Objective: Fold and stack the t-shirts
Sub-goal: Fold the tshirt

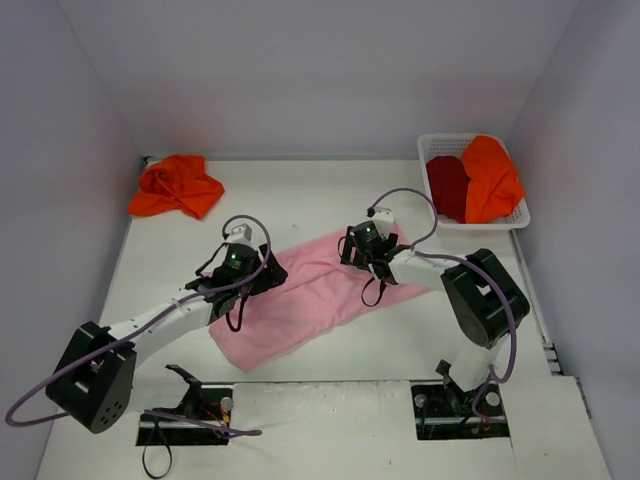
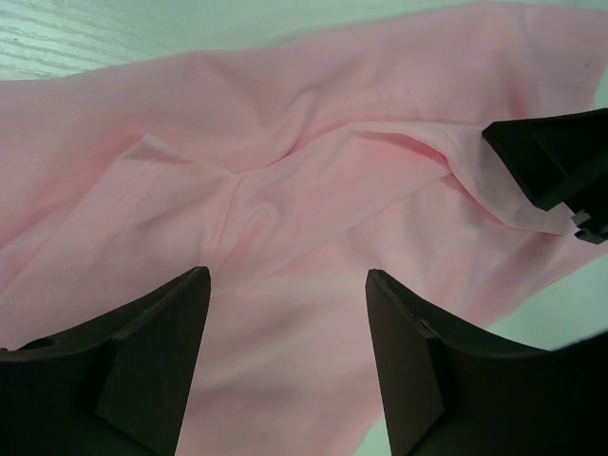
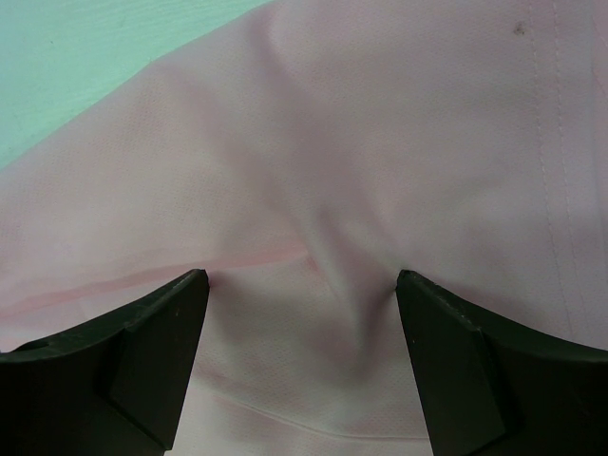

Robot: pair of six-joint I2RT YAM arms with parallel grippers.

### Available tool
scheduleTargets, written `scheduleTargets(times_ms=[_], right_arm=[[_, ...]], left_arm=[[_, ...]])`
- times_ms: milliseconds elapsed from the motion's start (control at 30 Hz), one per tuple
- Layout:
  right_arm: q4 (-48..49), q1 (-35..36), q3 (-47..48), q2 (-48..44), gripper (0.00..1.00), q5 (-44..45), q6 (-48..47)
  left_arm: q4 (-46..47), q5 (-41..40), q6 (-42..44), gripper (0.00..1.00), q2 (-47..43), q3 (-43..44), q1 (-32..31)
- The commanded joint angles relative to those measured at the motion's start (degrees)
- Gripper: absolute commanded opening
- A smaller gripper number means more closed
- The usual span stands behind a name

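**Both jaws apart over the pink shirt**

I see the light pink t-shirt spread aslant mid-bench. The left jaws and right jaws stand wide over it, clamping nothing. One orange t-shirt lies far left. The basket holds the others.

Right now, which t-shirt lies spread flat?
The light pink t-shirt, mid-table. One orange t-shirt is bunched far left; the other orange t-shirt and the dark red t-shirt sit in the basket.
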Motion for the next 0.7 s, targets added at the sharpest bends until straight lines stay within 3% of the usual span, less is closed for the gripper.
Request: scheduleTargets(times_ms=[0, 467, 667], right_arm=[[-3.0, -0.5, 1.7, -0.4, 0.77, 0.8, 0.2], [-3.7, -1.0, 1.3, -0.8, 0.77, 1.2, -0.3], [-3.7, -1.0, 0.7, -1.0, 0.77, 0.8, -0.8]], left_arm=[[-1.7, -1.7, -0.3, 0.61, -4.7, -0.4, -0.7], [-8.1, -5.0, -0.4, 0.61, -6.0, -1.0, -1.0], [-12.7, -11.0, 1.5, 0.61, -3.7, 2.8, -0.9]])
